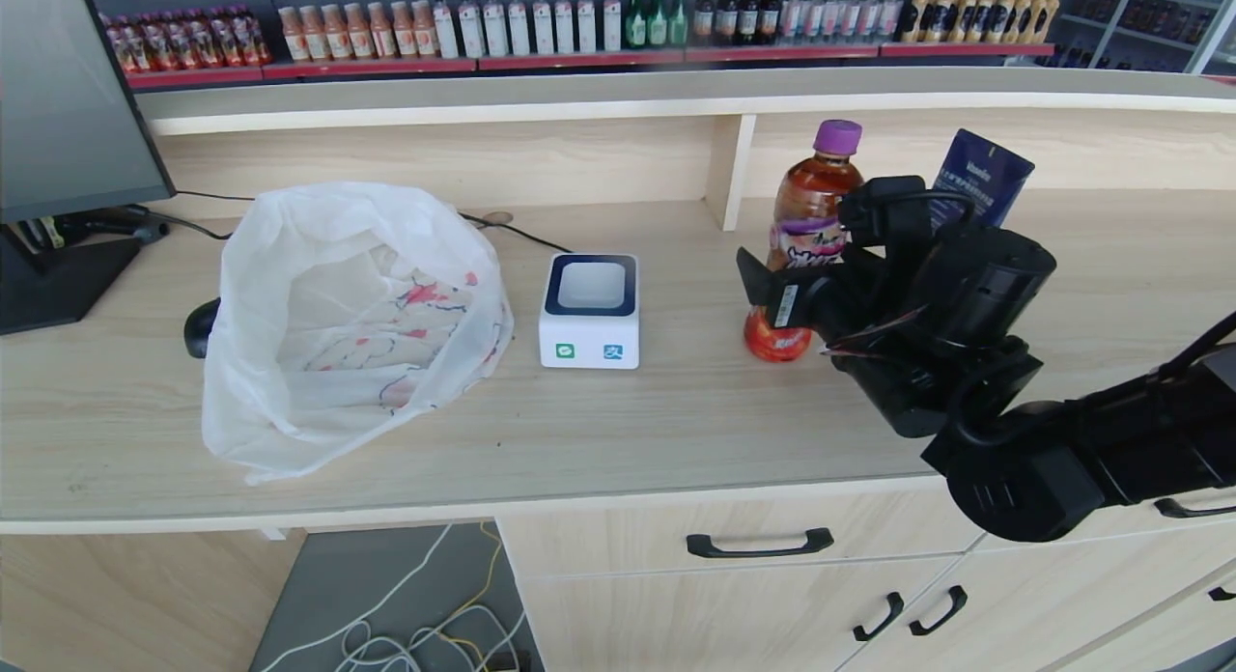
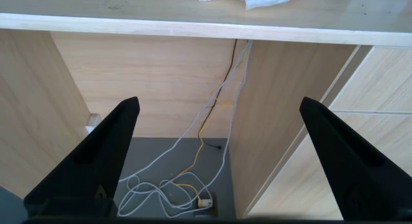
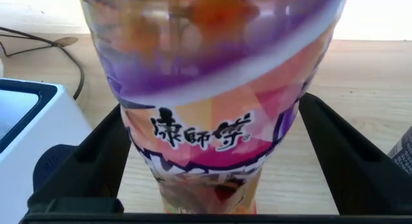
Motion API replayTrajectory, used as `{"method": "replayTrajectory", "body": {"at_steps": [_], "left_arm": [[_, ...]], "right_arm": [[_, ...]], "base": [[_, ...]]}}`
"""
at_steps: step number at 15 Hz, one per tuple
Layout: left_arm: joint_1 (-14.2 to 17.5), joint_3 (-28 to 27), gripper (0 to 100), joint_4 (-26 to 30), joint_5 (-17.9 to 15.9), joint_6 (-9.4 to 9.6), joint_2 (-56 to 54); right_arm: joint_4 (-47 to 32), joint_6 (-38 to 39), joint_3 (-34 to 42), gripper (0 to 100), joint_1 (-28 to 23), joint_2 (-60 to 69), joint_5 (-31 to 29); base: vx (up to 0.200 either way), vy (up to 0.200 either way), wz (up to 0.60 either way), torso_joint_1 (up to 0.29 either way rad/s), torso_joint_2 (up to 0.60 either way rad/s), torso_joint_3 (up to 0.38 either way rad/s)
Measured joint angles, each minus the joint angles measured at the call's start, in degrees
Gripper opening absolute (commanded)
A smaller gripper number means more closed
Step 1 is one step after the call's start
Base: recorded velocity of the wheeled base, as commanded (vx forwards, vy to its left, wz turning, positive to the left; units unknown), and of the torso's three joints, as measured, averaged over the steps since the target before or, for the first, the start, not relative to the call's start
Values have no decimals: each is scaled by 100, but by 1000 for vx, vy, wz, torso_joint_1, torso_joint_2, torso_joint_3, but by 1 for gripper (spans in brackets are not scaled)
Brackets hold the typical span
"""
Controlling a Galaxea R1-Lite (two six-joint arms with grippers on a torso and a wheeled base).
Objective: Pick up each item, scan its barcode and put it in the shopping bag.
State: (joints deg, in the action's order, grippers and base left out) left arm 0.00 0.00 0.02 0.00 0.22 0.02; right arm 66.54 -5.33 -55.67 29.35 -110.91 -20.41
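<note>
An orange drink bottle [image 1: 809, 218] with a purple cap stands upright on the wooden counter [image 1: 676, 411], right of centre. My right gripper [image 1: 797, 295] is open, level with the bottle's lower half. In the right wrist view the bottle [image 3: 212, 89] sits between the two black fingers [image 3: 90, 166], which flank its sides. A white scanner [image 1: 590, 310] with a dark-framed window sits at the counter's middle. The white shopping bag [image 1: 348, 315] lies open at the left. My left gripper [image 2: 215, 105] hangs open and holds nothing, below the counter's front edge [image 2: 193, 24].
A dark blue pouch [image 1: 985, 175] stands behind the bottle at the right. A monitor [image 1: 68, 93] and a black mouse [image 1: 200, 326] are at the far left. A partition [image 1: 729, 165] rises behind the scanner. Cables [image 2: 193, 179] lie on the floor under the counter.
</note>
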Motion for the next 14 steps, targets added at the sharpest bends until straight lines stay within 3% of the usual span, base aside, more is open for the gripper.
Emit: {"method": "replayTrajectory", "body": {"at_steps": [12, 13, 14], "left_arm": [[0, 0, 100, -2, 0, -1, 0], [0, 0, 100, -2, 0, 0, 0], [0, 0, 100, -2, 0, 0, 0]], "right_arm": [[-2, -6, -57, 100, -89, -23, 90], [-2, -11, -57, 0, -89, -30, 89], [-5, -11, -61, 0, -91, -34, 90]], "base": [[0, 0, 0, 0, 0, 0], [0, 0, 0, 0, 0, 0], [0, 0, 0, 0, 0, 0]]}}
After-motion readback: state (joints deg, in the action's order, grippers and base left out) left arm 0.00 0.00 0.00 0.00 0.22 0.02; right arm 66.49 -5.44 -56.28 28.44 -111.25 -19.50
